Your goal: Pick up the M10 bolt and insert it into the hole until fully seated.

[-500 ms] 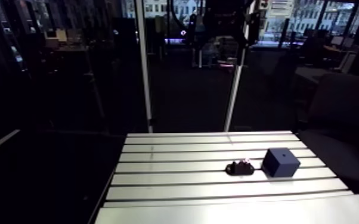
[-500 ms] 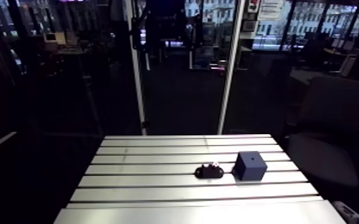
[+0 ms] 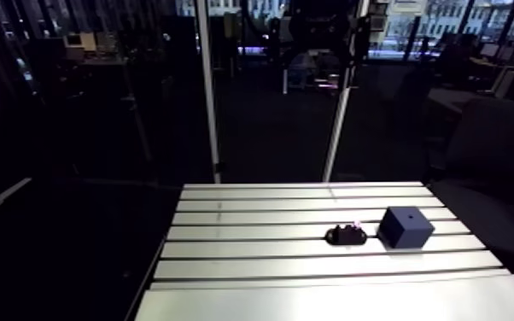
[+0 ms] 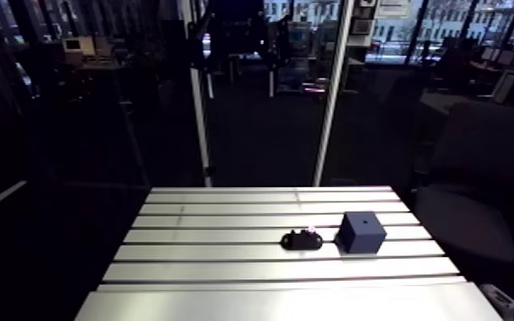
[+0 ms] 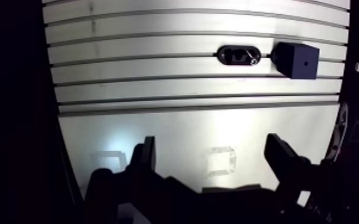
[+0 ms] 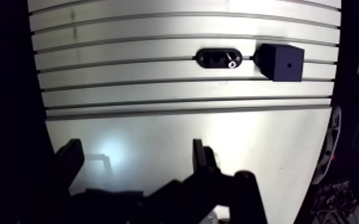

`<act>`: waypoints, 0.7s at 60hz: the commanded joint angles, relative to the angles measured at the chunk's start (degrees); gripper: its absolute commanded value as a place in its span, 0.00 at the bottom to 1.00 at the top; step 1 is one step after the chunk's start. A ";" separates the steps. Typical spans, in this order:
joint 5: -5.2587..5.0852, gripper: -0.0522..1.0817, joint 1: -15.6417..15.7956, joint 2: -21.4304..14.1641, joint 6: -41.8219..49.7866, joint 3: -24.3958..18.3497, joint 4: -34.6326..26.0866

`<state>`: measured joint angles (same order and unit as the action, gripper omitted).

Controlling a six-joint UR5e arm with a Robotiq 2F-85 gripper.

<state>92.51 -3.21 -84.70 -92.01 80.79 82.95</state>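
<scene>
Gripper: The two-finger gripper (image 5: 212, 146) is hanging above the table. Its jaws are standing spread wide apart and are not pinching anything.
Fingers: The two dark fingers (image 5: 148, 152) are pointing out over the table. Only the shiny table top is showing between them.
Right under the gripper: The smooth, flat part of the slotted aluminium table (image 5: 158, 89) is lying below the fingers. A faint square mark (image 5: 220, 159) is showing on it between the fingers.
A bit ahead: Long straight slots are running across the table, ahead of the fingertips.
Holder: A small black oval holder (image 5: 237, 55) is sitting on the slotted part. It is well ahead of the gripper and a little off to one side.
Bolt: A tiny bright round spot (image 6: 232, 62) is shining at the end of the holder nearest the block. This looks like the end of the M10 bolt, which is resting in the holder. It is too small to see more, and it is well apart from the gripper.
Block: A dark blue block (image 5: 297, 59) is standing just beside the holder, on the side farther out from the gripper. In the arm view a thin gap is showing between the two.
Hole: A small round hole (image 5: 306, 61) is showing in the top face of the block.
</scene>
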 commanded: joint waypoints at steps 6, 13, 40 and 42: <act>0.17 0.05 0.05 0.18 -0.05 -0.24 0.06; 0.17 0.05 0.05 0.10 -0.06 -0.15 -0.03; 0.44 0.05 0.05 -0.07 -0.75 0.11 0.06; 0.44 0.05 -0.03 -0.07 -0.83 0.18 0.06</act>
<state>92.83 -3.17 -84.70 -92.46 80.80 82.98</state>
